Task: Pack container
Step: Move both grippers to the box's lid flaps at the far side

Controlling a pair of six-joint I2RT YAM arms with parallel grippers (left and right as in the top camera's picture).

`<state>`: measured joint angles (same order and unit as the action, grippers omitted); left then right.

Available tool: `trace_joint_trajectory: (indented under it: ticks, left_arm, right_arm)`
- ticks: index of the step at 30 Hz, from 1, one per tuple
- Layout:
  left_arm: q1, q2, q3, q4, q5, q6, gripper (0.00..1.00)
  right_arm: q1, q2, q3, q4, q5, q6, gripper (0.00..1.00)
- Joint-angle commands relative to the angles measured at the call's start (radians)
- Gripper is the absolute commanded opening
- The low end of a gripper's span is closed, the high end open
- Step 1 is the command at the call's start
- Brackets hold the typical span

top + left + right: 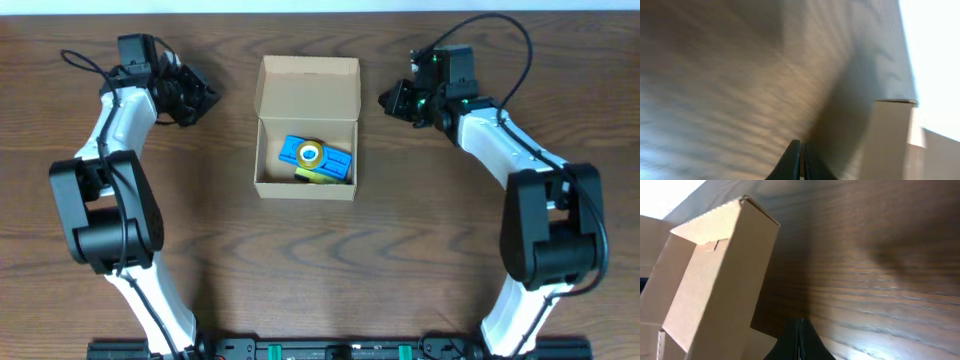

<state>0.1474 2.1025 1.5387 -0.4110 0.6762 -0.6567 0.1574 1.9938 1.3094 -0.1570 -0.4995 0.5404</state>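
Observation:
The tan cardboard container (306, 186) sits at the table's middle with its flap lid (307, 88) open and leaning toward the far side. Inside lie a blue object with a yellow ring (314, 155) and a yellow-green piece (318, 176). My left gripper (203, 96) is shut and empty, left of the lid and apart from it. My right gripper (387, 99) is shut and empty, right of the lid. The left wrist view shows shut fingers (800, 159) and the container (890, 140) at the right. The right wrist view shows shut fingers (800, 339) beside the container (715, 290).
The brown wooden table (450, 260) lies all around the container. Its far edge runs along the top of the overhead view. Both arm bases stand at the near edge, left (110, 220) and right (550, 230).

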Motion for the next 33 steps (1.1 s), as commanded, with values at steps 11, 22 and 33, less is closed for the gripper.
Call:
trace_joint_trajectory:
  ticks: [11,22,33]
  left_arm:
    - [-0.063,0.143,0.015,0.124,0.251,-0.118,0.05]
    - [-0.087,0.177,0.015,0.186,0.36,-0.137,0.05]
    - [-0.089,0.177,0.016,0.314,0.512,-0.137,0.05]
  right_arm:
    - [0.01,0.097,0.014,0.077,-0.078,0.138,0.01]
    - [0.056,0.186,0.014,0.265,-0.148,0.211,0.01]
    - [0.073,0.19,0.015,0.452,-0.171,0.183,0.01]
